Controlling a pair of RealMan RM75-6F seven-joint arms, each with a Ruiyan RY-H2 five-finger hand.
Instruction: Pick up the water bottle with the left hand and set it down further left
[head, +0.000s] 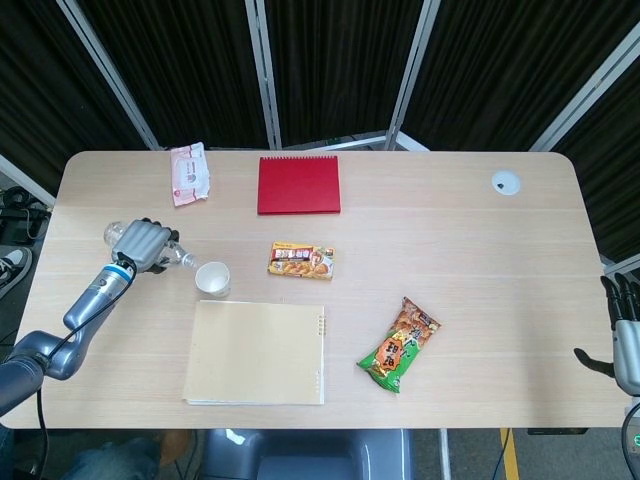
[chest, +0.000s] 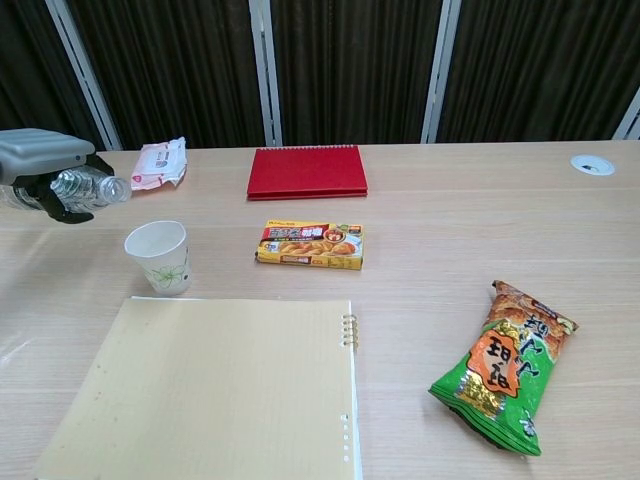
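My left hand (head: 141, 243) grips a clear plastic water bottle (head: 180, 257) at the table's left side, left of the paper cup. The bottle lies tilted, its open neck sticking out to the right of the fingers. In the chest view the same hand (chest: 40, 168) shows at the far left edge, wrapped over the bottle (chest: 92, 187), which is off the table surface. My right hand (head: 624, 325) hangs beyond the table's right edge with its fingers spread and nothing in it.
A white paper cup (head: 212, 279) stands just right of the bottle. A tan notebook (head: 257, 352) lies at the front, a red notebook (head: 298, 184) and a pink wipes pack (head: 188, 173) at the back. A curry box (head: 301, 261) and a green snack bag (head: 400, 343) sit mid-table.
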